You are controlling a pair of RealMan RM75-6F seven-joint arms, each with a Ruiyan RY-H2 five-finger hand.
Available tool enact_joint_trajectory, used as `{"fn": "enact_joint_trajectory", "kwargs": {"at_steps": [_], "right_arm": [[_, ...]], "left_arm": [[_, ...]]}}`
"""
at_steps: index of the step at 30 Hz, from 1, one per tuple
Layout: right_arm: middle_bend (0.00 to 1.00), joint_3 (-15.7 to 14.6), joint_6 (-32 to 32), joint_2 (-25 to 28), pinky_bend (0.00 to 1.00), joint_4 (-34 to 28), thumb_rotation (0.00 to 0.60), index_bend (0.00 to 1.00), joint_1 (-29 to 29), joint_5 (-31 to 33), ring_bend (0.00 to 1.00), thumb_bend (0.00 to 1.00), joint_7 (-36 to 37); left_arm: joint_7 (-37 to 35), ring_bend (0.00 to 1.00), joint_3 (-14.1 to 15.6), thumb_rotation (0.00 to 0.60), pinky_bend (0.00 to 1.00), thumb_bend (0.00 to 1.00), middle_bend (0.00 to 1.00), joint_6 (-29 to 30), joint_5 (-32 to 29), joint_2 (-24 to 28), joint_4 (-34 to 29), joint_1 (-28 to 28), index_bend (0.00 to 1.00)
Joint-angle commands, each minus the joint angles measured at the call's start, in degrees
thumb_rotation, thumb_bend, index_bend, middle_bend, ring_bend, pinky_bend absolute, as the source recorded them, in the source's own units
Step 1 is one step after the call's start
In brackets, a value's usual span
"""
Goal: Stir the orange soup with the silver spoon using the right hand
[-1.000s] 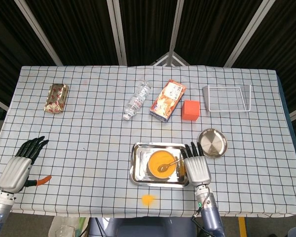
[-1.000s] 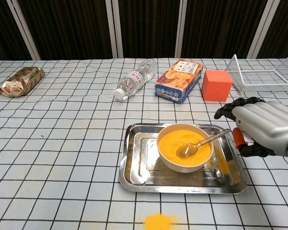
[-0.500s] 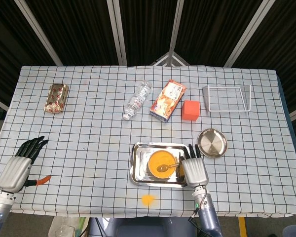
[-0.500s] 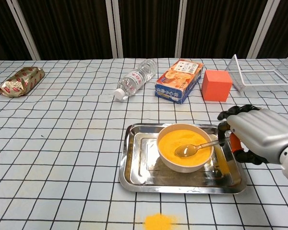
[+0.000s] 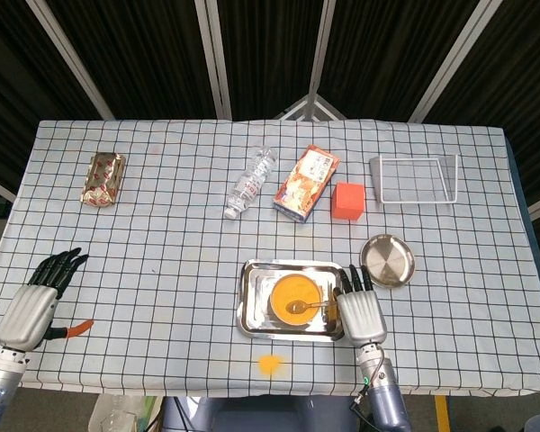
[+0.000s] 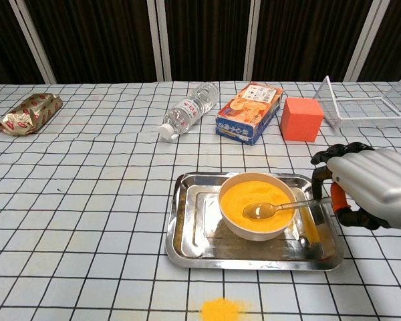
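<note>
A white bowl of orange soup [image 6: 252,193] stands in a steel tray [image 6: 190,224] near the table's front edge; the head view shows the bowl [image 5: 294,295] and tray [image 5: 250,306] too. The silver spoon [image 6: 289,204] lies with its scoop in the soup and its handle running right, nearly level. My right hand [image 6: 369,189] is at the tray's right edge and pinches the handle's end; in the head view this hand [image 5: 362,311] covers the tray's right rim. My left hand [image 5: 36,304] hovers far off at the front left, fingers spread and holding nothing.
Behind the tray lie a plastic bottle [image 6: 188,111], a juice carton [image 6: 250,112], an orange cube [image 6: 302,119] and a wire rack [image 6: 367,100]. A round steel plate [image 5: 387,260] sits right of the tray. A snack packet [image 6: 29,114] is far left. Orange spill [image 6: 220,309] marks the cloth.
My right hand was already at the tray's right edge and took the spoon's handle. The handle swung from pointing up-right down to nearly level, and the scoop shifted slightly in the soup.
</note>
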Motion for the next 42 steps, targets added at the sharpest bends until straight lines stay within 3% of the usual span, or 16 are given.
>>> {"fn": "enact_joint_trajectory", "kwargs": {"at_steps": [1, 15, 22, 28, 42], "right_arm": [[0.13, -0.97, 0.52, 0.59, 0.00, -0.78, 0.600, 0.45, -0.48, -0.76, 0.00, 0.96, 0.10], [0.13, -2.75, 0.76, 1.10, 0.00, -2.08, 0.600, 0.45, -1.24, -2.16, 0.00, 0.95, 0.08], [0.13, -2.32, 0.65, 1.46, 0.00, -3.07, 0.600, 0.45, -1.33, -3.18, 0.00, 0.61, 1.79], [0.13, -1.76, 0.76, 1.87, 0.00, -3.70, 0.600, 0.45, -1.21, -3.71, 0.00, 0.51, 2.00], [0.13, -1.07, 0.60, 0.97, 0.00, -4.01, 0.600, 0.45, -0.65, -3.07, 0.00, 0.42, -0.15]], "left_arm": [[0.06, 0.00, -0.02, 0.600, 0.00, 0.02, 0.00, 0.06, 0.01, -0.01, -0.06, 0.02, 0.00], [0.29, 0.00, -0.05, 0.600, 0.00, 0.02, 0.00, -0.01, -0.19, -0.01, -0.19, 0.05, 0.00], [0.03, 0.00, -0.07, 0.600, 0.00, 0.02, 0.00, 0.08, -0.12, 0.04, -0.14, 0.07, 0.00], [0.02, 0.00, -0.07, 0.600, 0.00, 0.02, 0.00, 0.07, -0.12, 0.03, -0.11, 0.07, 0.00], [-0.14, 0.00, -0.12, 0.600, 0.00, 0.02, 0.00, 0.11, -0.17, 0.03, -0.11, 0.08, 0.00]]}}
